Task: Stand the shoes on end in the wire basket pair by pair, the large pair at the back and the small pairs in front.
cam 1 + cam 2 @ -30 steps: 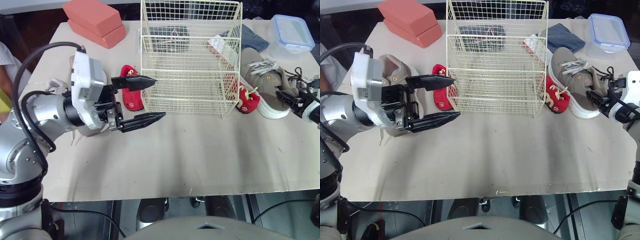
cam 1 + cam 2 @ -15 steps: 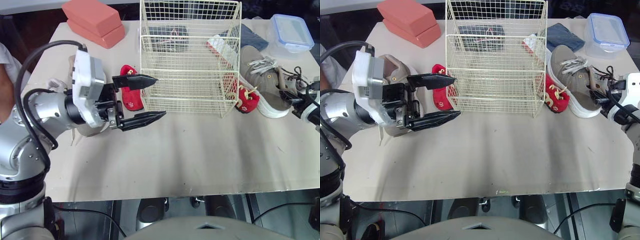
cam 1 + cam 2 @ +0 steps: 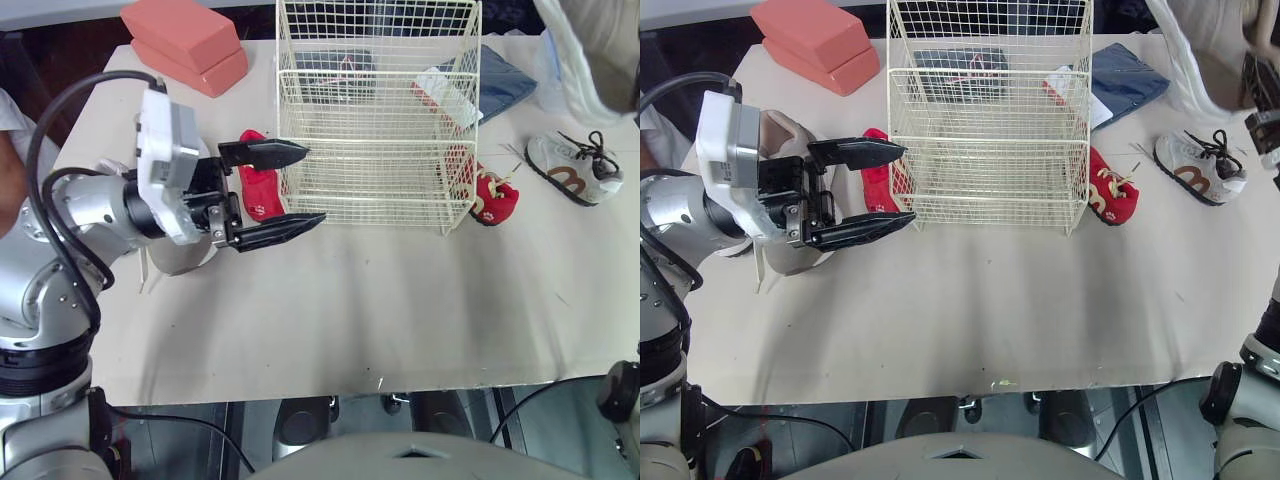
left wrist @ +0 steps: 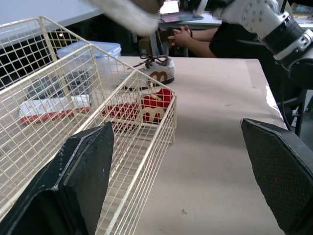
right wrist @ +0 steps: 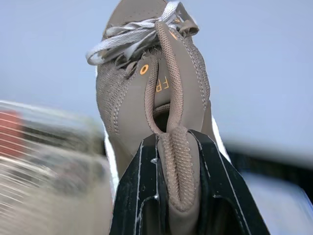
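The large shoe [image 5: 156,93] is now off the table [image 3: 400,300] at three o'clock, clamped in the right gripper [image 5: 176,144], seemingly bound for the left gripper

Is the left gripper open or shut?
Open: the left gripper has its jaws wide apart, near the wire basket, with nothing between them.

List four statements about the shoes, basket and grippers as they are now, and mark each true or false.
1. The right gripper is shut on the large taupe shoe. True.
2. The left gripper is shut on a shoe. False: it is open and holds nothing.
3. A small white sneaker lies on the table right of the wire basket. True.
4. The red shoe by the basket's right side stands inside it. False: it lies outside, on the table.
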Available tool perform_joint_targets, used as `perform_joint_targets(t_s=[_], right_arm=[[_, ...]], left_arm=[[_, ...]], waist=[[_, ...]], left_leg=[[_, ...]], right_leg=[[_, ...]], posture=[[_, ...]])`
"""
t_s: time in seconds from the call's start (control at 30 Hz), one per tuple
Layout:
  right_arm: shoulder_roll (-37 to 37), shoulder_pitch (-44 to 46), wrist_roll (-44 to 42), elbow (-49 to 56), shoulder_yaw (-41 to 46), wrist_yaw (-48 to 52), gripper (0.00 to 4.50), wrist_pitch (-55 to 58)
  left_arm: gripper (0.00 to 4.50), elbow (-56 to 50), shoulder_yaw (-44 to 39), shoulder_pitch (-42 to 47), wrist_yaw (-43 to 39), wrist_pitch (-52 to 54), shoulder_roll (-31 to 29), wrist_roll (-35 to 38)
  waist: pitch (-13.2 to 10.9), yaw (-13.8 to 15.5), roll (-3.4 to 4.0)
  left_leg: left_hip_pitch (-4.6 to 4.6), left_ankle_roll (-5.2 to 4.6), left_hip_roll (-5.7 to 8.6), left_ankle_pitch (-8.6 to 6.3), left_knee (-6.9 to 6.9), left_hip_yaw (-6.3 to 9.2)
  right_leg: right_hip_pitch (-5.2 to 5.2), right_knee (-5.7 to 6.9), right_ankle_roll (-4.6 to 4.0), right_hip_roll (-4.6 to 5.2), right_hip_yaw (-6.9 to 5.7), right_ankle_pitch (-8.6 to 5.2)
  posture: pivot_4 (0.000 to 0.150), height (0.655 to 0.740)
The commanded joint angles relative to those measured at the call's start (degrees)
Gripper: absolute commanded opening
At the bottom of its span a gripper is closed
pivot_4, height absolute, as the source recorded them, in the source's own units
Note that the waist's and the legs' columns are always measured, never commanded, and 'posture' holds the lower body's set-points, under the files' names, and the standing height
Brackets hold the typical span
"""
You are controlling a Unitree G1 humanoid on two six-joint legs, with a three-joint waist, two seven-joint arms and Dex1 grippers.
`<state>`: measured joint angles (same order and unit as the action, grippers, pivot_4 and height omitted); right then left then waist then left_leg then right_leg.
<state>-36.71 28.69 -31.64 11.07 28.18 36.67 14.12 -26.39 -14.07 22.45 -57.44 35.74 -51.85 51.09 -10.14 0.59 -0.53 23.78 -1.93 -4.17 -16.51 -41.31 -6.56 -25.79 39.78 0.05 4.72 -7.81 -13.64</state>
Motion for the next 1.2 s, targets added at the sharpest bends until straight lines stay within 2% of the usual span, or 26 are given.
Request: perform_joint_targets(t_s=[0.03, 0.17, 0.33, 0.57, 0.77, 1.03, 1.2], right_arm=[[-2.9, 2.1, 3.4, 5.2, -6.8, 8.3, 0.00, -9.2], [-4.9, 6.0, 8.5, 3.5, -13.6, 16.1, 0.00, -20.5], [-8.2, 11.4, 15.1, -7.5, -17.4, 23.8, 0.00, -38.7], [-9.9, 18.1, 16.2, -17.8, -22.1, 31.0, 0.00, -59.4], [-9.9, 19.7, 13.7, -14.6, -27.1, 33.1, 0.00, -64.8], [-9.9, 23.0, 13.1, -14.5, -32.8, 35.2, 0.00, -71.2], [-8.5, 25.7, 15.5, -16.2, -35.7, 34.1, 0.00, -75.8]], left_arm=[[4.50, 3.6, -4.9, 0.3, -2.2, -2.8, -0.9, -0.4], [4.50, 9.3, -9.6, -0.4, -5.5, -4.8, -2.5, -1.0], [4.50, 11.9, -12.7, -0.8, -8.1, -6.0, -4.5, -1.5], [4.50, 13.6, -14.4, 1.6, -9.2, -5.8, -5.3, -0.1], [4.50, 14.2, -11.3, 6.9, -9.7, -4.4, -5.0, 0.7], [4.50, 14.1, -2.2, 13.3, -12.4, 1.4, -5.9, 0.6], [4.50, 12.6, 3.6, 17.4, -10.9, 10.1, -5.4, 2.6]], waist=[[0.0, 0.0, 0.00], [0.0, -0.2, -0.01], [-0.2, 0.3, -0.13], [-0.3, -0.1, -0.21], [-0.3, -0.8, -0.22], [-0.3, -0.9, -0.23], [-0.3, -1.0, -0.24]], left_leg=[[0.00, 0.00, 0.00, 0.00, 0.00, 0.00], [-0.01, 0.00, -0.03, 0.00, -0.01, 0.00], [0.04, 0.00, 0.00, 0.00, -0.02, -0.01], [0.05, 0.01, -0.01, 0.02, -0.06, -0.05], [0.04, 0.06, -0.03, 0.05, -0.11, -0.04], [0.04, 0.06, -0.02, 0.05, -0.14, -0.03], [0.04, 0.06, -0.02, 0.05, -0.15, -0.05]], right_leg=[[0.00, 0.00, 0.00, 0.00, 0.00, 0.00], [0.00, 0.01, 0.00, 0.00, -0.02, 0.00], [-0.02, -0.04, 0.00, 0.07, -0.14, 0.00], [-0.03, 0.02, -0.02, 0.15, -0.12, 0.01], [-0.03, 0.08, -0.20, 0.14, -0.11, 0.12], [-0.02, 0.11, -0.22, 0.13, -0.11, 0.13], [-0.03, 0.13, -0.22, 0.12, -0.09, 0.13]], posture=[[0.150, 0.6860], [0.150, 0.6860], [0.150, 0.6860], [0.150, 0.6860], [0.150, 0.6860], [0.150, 0.6860], [0.150, 0.6860]])
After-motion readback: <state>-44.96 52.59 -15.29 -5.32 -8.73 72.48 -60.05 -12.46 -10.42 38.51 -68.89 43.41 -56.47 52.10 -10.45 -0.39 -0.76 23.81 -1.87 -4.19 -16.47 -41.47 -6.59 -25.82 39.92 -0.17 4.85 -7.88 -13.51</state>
